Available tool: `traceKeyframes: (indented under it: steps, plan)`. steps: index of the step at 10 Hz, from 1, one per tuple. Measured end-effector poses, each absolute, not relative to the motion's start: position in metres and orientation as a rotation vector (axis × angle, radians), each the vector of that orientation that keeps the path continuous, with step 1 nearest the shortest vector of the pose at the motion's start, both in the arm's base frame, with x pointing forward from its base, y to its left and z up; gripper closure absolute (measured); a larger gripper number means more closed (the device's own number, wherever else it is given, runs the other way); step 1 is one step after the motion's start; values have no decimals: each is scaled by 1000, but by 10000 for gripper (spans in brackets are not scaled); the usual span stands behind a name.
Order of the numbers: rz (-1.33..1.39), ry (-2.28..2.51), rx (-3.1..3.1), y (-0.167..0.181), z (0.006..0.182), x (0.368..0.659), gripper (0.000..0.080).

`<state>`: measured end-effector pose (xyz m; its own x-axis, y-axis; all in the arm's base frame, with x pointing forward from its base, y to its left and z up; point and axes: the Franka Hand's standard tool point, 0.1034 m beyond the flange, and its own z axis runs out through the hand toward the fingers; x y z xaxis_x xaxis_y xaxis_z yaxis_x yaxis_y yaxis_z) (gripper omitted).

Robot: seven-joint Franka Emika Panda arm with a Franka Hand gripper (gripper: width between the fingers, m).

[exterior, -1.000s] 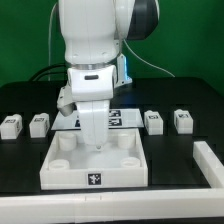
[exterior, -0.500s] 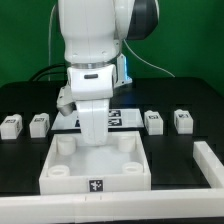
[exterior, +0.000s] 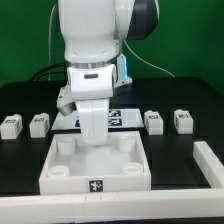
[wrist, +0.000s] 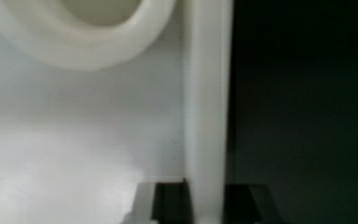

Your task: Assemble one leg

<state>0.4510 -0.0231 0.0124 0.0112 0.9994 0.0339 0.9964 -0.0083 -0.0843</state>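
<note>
Exterior view: a white robot arm is seen reaching down at the centre, its end effector [exterior: 93, 128] lowered to the far edge of a white square panel [exterior: 100, 160] with round corner sockets. The end effector is nearly closed. Four small tagged legs are set on the black worktop [exterior: 20, 160], apart from the end effector: first leg [exterior: 11, 125] and second leg [exterior: 39, 123] toward the exterior view's left, third leg [exterior: 153, 121] and fourth leg [exterior: 182, 120] toward its right. One socket [wrist: 108, 45] is shown close up in the wrist view.
</note>
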Motion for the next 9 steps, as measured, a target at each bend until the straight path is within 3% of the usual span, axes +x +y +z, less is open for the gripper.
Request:
traceKeyframes:
  steps: [2,6,9]
  plan:
    - [28,-2183,-2139,-6,11,464,735]
    - [-23,-2113,-2191,61,12,490,736]
    - [-3,-2103,-2183,68,11,490,735]
